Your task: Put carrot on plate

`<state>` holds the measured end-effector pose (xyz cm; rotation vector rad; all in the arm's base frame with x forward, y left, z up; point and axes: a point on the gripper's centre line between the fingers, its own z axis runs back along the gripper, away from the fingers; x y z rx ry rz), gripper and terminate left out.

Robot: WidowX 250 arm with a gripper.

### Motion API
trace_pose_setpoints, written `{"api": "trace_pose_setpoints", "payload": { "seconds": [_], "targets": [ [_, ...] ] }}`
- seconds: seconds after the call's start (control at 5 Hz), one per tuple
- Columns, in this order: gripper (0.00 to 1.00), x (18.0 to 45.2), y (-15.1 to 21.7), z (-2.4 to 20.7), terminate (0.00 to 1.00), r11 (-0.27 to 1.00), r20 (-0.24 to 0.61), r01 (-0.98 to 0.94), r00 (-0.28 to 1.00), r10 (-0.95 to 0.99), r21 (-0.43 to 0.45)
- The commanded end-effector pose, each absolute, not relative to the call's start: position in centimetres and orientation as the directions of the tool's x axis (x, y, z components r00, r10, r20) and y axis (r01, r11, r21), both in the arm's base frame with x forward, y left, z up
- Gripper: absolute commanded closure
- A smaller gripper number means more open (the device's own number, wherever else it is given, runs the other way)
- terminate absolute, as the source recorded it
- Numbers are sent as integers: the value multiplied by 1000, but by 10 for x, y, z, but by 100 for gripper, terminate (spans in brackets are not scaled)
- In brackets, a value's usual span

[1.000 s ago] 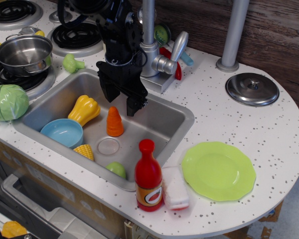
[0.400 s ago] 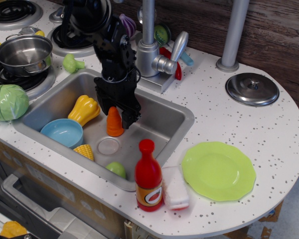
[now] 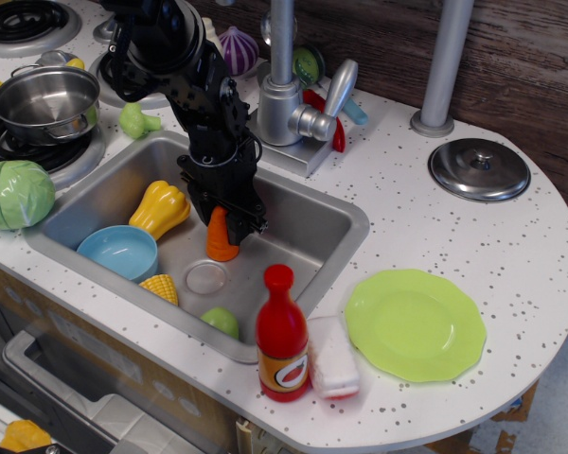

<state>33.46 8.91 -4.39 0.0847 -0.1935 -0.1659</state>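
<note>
Carrot (image 3: 221, 241) stands upright on the sink (image 3: 308, 222) floor, approx mid-basin, just above the drain (image 3: 206, 277). My gripper (image 3: 225, 216) is down over its top, fingers either side of the upper tiers; looks clamped on it or v. close, but I can't tell for sure from this angle, tip is hidden.

Plate (image 3: 416, 324) is on the tabletop to the right, well apart from the sink, nothing on it.

Risks imo:
- Tapered ridged cone: if the grip is only on the narrow top it could squirt out on lift.
- Sink wall + red bottle (image 3: 282, 335) + sponge (image 3: 332, 357) sit between carrot and plate. Low transit could clip the bottle and tip it.
- Faucet (image 3: 293, 95) is close behind the arm, so watch clearance going up.
- Squash (image 3: 160, 208) and blue bowl (image 3: 120, 252) are left of it, prob not in the way.
</note>
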Motion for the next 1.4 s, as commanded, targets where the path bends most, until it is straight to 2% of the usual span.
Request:
{"api": "trace_pose_setpoints", "payload": {
  "seconds": [0.0, 0.2, 0.4, 0.6, 0.8, 1.0, 1.2],
  "targets": [
    [100, 339, 81, -2, 0, 983, 211, 145, 963, -166, 112],
    [100, 334, 63, 34, 0, 984, 187, 122, 972, -145, 129],
    [100, 327, 29, 74, 0, 977, 209, 85, 970, -127, 197],
    [100, 321, -8, 92, 0, 976, 232, 55, 967, -105, 213],
    [100, 321, -47, 100, 0, 988, 256, 43, 963, -80, 146],
    [100, 317, -73, 92, 0, 993, 225, 42, 972, -66, 111],
    [100, 311, -84, 67, 0, 996, 260, 1, 965, -24, 86]
  ]
}}
